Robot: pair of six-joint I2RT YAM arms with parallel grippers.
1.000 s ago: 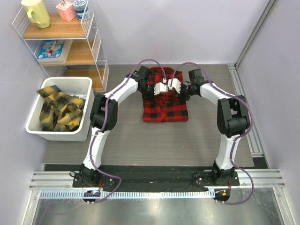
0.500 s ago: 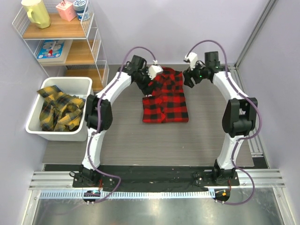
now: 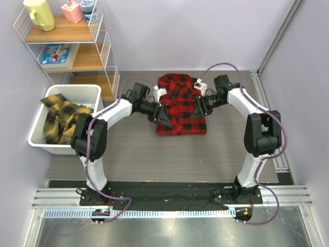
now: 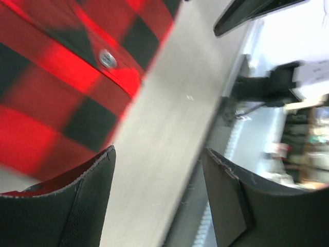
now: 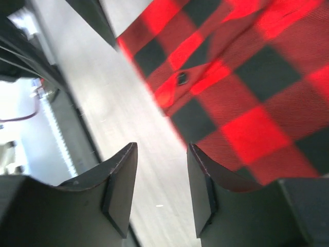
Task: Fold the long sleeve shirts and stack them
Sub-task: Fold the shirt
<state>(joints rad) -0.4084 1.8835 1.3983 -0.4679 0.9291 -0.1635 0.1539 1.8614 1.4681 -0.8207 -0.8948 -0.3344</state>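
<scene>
Left tool [image 3: 163, 116] is released: in the left wrist view [image 4: 158, 154] both black fingers [image 4: 77, 206] stand apart with bare counter [image 4: 164, 118] showing in the gap, nothing pinched. It is held up above the left edge of the red-and-black flannel shirt [image 3: 180, 122], with the inner finger overlapping the shirt's hem. A metal snap button [image 4: 107, 58] is visible on the cloth just beyond it. Right tool [image 3: 195, 112] is also released. In the right wrist view [image 5: 162, 149] the jaws are parted over the shirt's right edge, with counter and a strip of check fabric [image 5: 241, 103] in the gap and a dark button [image 5: 181, 78] just ahead. No grip on the cloth that I can see. From above, both tools face each other across the shirt from either side. The red shirt lies flat as a folded rectangle, collar end toward the far edge, at the far middle of the counter [image 3: 133, 154]. Both wrist views are motion-blurred, but the fingertips are clear of the surface. Yellow-and-black check shirts [image 3: 64, 122] are heaped in a white bin [image 3: 72, 88] at the counter's left edge, well apart from the red one. Wire shelf unit [image 3: 105, 51] stands at the far-left corner, with a yellow pitcher [image 3: 40, 14] on its top board.
</scene>
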